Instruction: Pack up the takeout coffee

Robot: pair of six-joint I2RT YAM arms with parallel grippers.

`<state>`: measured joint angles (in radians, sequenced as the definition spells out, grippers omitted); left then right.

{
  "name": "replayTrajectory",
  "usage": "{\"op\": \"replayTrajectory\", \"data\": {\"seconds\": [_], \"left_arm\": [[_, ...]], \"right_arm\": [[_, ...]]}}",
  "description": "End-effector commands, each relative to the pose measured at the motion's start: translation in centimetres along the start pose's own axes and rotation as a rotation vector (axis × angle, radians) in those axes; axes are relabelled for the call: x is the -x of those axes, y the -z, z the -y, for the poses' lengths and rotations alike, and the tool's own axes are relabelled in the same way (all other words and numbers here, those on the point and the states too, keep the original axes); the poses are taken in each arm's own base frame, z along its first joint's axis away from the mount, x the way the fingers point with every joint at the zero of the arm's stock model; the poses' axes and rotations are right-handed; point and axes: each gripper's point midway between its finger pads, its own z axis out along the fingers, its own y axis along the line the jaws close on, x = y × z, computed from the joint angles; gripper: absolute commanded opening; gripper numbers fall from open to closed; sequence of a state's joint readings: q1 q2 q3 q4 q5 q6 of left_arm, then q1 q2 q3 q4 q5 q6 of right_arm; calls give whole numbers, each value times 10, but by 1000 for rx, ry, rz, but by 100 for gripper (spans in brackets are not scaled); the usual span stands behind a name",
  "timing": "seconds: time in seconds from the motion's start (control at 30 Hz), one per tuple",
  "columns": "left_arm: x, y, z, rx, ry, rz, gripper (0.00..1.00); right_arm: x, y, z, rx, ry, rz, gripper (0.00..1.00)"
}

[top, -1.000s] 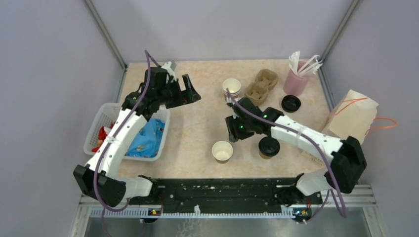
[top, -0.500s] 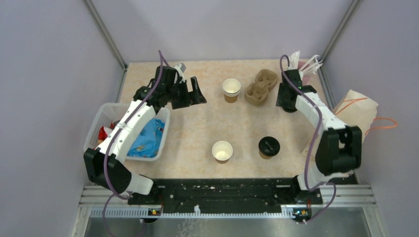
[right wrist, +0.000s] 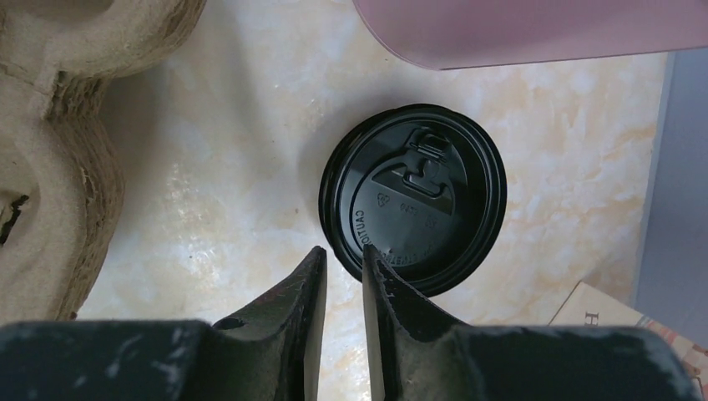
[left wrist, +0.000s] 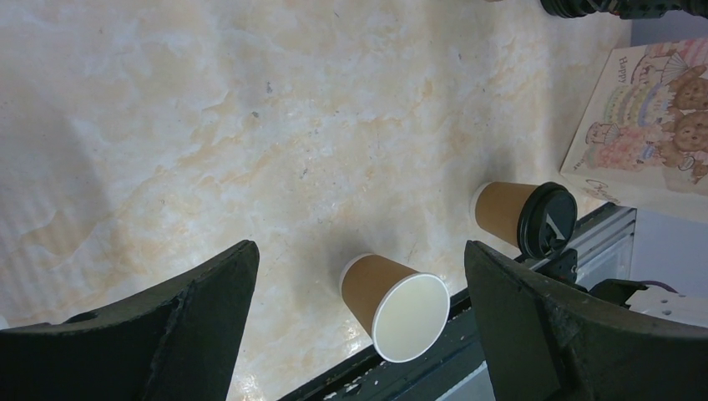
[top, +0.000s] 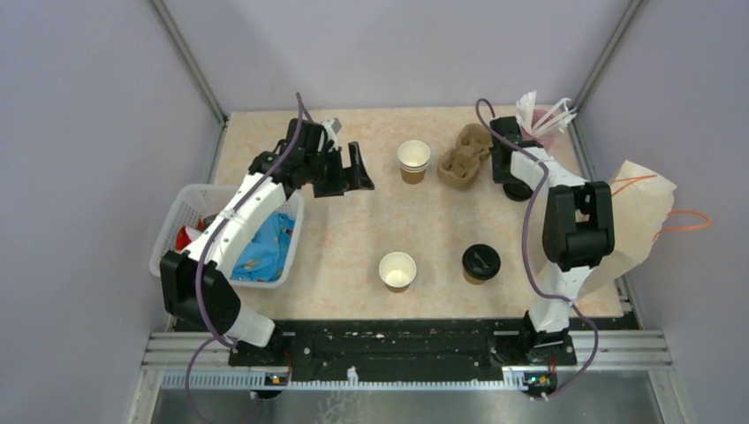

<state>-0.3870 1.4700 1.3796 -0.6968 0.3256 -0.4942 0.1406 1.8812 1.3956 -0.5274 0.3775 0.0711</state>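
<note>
An open brown cup [top: 397,269] stands at the front middle, cream inside, with no lid. A second brown cup [top: 481,262] to its right wears a black lid. Both show in the left wrist view, the open cup [left wrist: 392,305] and the lidded cup [left wrist: 522,215]. A loose black lid [top: 523,191] lies flat at the back right. My right gripper [top: 514,181] hangs over its left rim [right wrist: 415,199], holding nothing, its jaws [right wrist: 342,251] a narrow gap apart. My left gripper [top: 358,168] is wide open and empty [left wrist: 355,251], high above the table's middle.
A stack of brown cups [top: 413,159] and a moulded-pulp carrier [top: 465,157] stand at the back middle. A pink cup of white sticks [top: 537,132] stands behind the loose lid. A paper bag [top: 640,208] is at the right edge, a white basket [top: 187,205] at the left.
My right arm has swung from beside the lidded cup to the back right, over the loose lid. My left gripper has drifted a little to the right, still open.
</note>
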Motion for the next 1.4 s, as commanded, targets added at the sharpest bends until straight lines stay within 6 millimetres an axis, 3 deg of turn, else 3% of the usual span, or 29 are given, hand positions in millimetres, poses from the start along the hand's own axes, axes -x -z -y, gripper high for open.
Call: {"op": "replayTrajectory", "data": {"seconds": [0.0,0.33,0.83,0.9,1.17,1.37], "left_arm": [[8,-2,8,-36,-44,20,99],[12,-7,10,-43,-54,8,99],[11,-6,8,-35,-59,4,99],[12,-6,9,-33,-60,9,99],[11,-6,11,-46,-48,0,99],[-6,-5,11,-69,-6,-40,99]], "right_arm": [[19,-3,5,-20,10,44,20],[16,-12,1,-5,19,30,8],[15,-21,2,-8,26,7,4],[17,-18,3,-8,24,14,0],[35,15,15,-11,-26,70,0],[42,42,25,-7,-58,130,0]]}}
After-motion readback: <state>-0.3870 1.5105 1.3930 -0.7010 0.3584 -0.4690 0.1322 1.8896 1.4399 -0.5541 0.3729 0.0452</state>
